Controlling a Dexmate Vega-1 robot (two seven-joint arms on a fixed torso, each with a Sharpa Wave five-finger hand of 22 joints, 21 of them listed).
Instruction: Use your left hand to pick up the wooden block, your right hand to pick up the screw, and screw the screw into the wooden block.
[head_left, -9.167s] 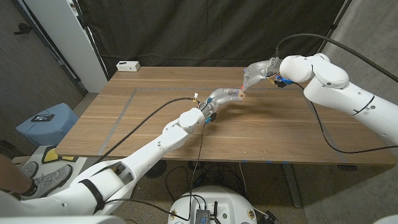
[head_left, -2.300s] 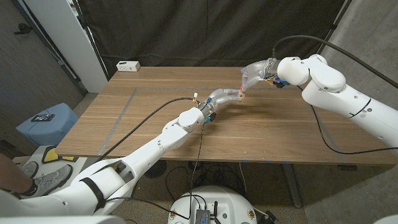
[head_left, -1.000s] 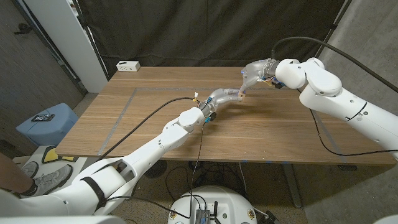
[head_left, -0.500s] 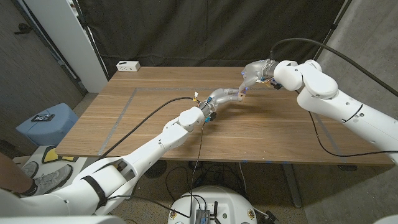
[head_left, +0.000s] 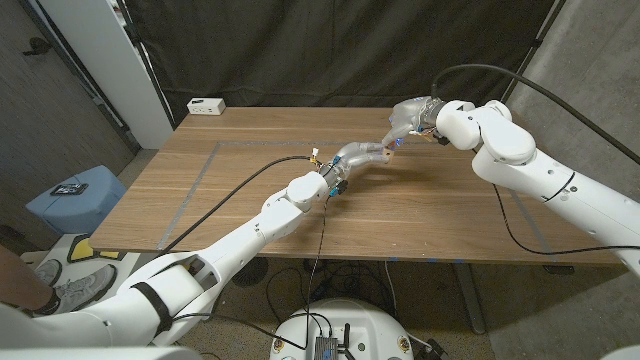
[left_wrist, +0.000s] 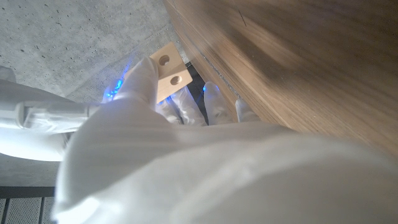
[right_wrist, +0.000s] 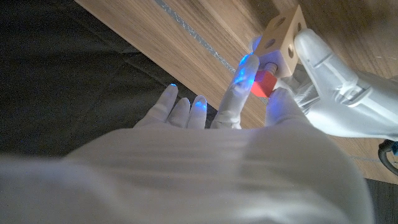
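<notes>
Change: over the last seconds the right arm's elbow has swung in toward the table's middle; both hands remain joined above the table's far centre.
Key relation: the red-headed screw (right_wrist: 263, 83) sits against one face of the wooden block (right_wrist: 281, 38), its long axis pointing into the block.
Right hand (head_left: 408, 116): pinches the screw's head between thumb and a finger; other fingers spread.
Left hand (head_left: 362, 155): grips the block, held clear of the wooden table (head_left: 240, 190).
Surroundings: a white box (head_left: 206, 104) at the far left corner, well apart.
Obstruction: none seen between the hands.
</notes>
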